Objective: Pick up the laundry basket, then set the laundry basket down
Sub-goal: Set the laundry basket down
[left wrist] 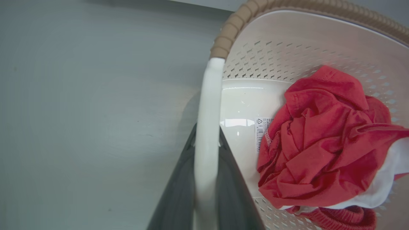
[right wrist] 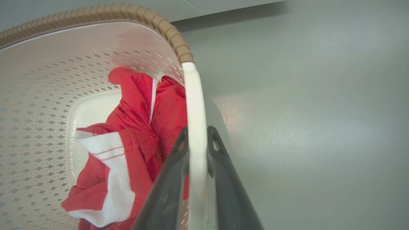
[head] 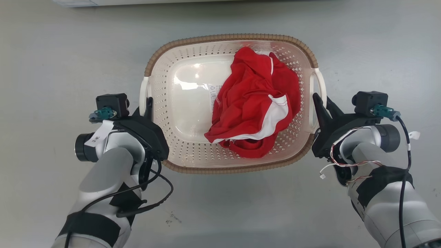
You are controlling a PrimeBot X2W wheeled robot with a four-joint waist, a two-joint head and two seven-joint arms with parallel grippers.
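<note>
Over the plain grey floor (head: 51, 51), the laundry basket (head: 227, 36) lies between your two arms; it looks stiff and light, holding only a red garment (head: 255, 103), so the white side handles are your grip. Your left tool (head: 149, 103) is clamped on the left handle (head: 143, 91) and your right tool (head: 322, 103) on the right handle (head: 321, 81). Both forearms reach in from the near corners with fingers pointing forward.

Crumpled red garment (head: 255, 103) (white trim), grey floor (head: 51, 51), small barcode label (head: 214, 90)
</note>
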